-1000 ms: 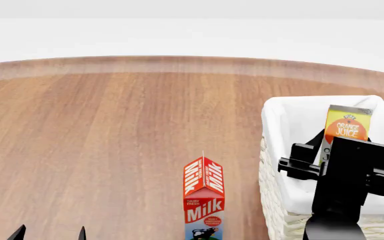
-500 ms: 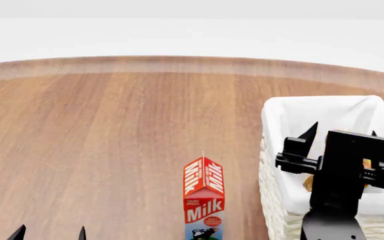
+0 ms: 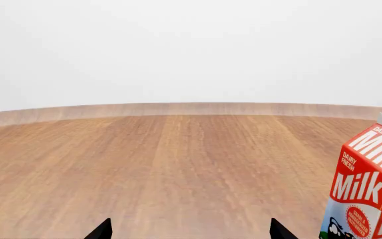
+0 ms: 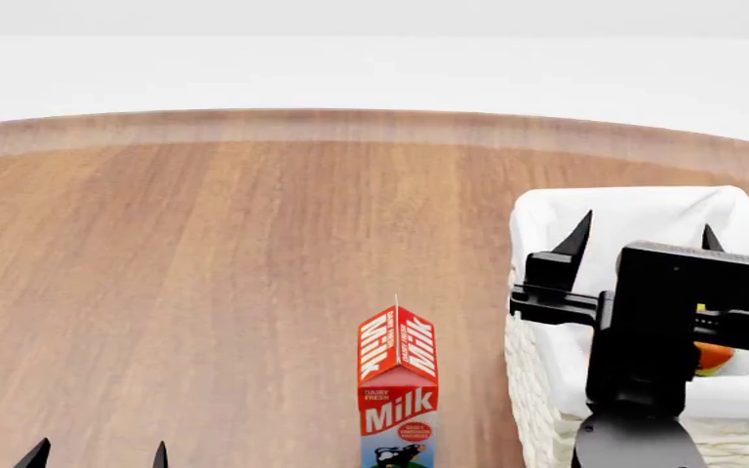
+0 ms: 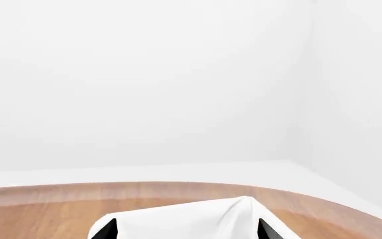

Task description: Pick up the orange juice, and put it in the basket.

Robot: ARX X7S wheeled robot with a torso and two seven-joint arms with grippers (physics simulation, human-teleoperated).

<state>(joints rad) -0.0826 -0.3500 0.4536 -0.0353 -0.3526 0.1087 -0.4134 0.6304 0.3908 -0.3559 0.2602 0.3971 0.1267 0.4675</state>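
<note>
Lettering shows plainly only on the milk carton (image 4: pixel 397 390) — "Milk" in white on red, "DAIRY FRESH" in small print above it, and a cow picture lower down. It is a gable-top carton standing upright on the wood-grain table (image 4: pixel 218 273), just beside the basket (image 4: pixel 537 409).

Of the orange juice (image 4: pixel 712 356), only a small orange and yellow patch shows, low inside the basket and mostly hidden behind the right arm; its label, long axis and heading cannot be told.

The basket is cream woven wicker with a white cloth liner folded over its rim. The right gripper (image 4: pixel 642 234) hangs above the basket's inside with its two black pointed fingers spread apart, grasping nothing. The left gripper (image 4: pixel 97 454) sits low at the near table edge — fingertips parted and empty.
</note>
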